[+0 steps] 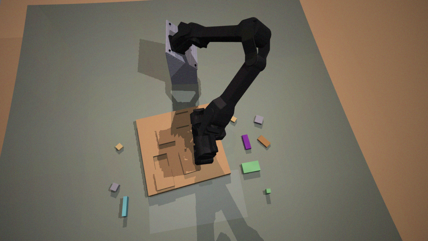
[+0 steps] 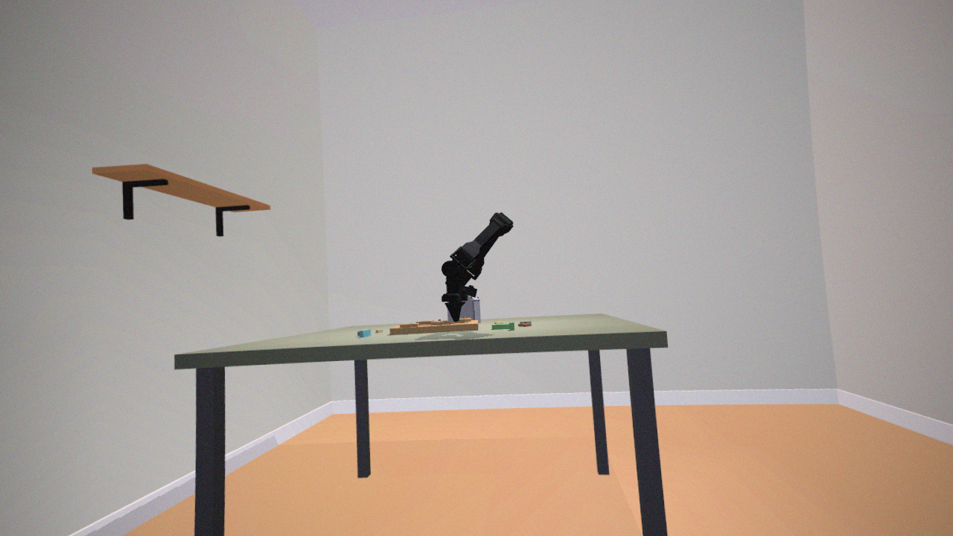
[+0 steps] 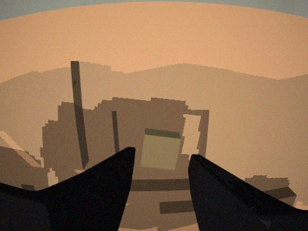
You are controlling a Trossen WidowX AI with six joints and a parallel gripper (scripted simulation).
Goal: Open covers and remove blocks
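The wooden puzzle board (image 1: 141, 140) (image 2: 432, 328) (image 3: 160, 32) lies on the table. A pale yellow block (image 3: 160, 152) sits in an uncovered well. My gripper (image 3: 163, 153) (image 2: 456, 318) is part-way open and empty, low over the board, with its fingertips left and right of the block in the wrist view; I cannot tell whether they are level with it. The arm hides this well in the top view. A square cover (image 1: 164, 181) lies in front of an empty-looking well. Other covers are at the left rear (image 1: 167, 137) and the middle (image 1: 188, 163). Two back wells are shaded.
Right of the board lie a yellow cube (image 1: 233, 119), grey cube (image 1: 258, 119), purple block (image 1: 246, 142), orange block (image 1: 263, 141), green slab (image 1: 250, 166) and green cube (image 1: 268, 190). Left are a yellow cube (image 1: 119, 146), grey cube (image 1: 114, 187) and cyan bar (image 1: 125, 206).
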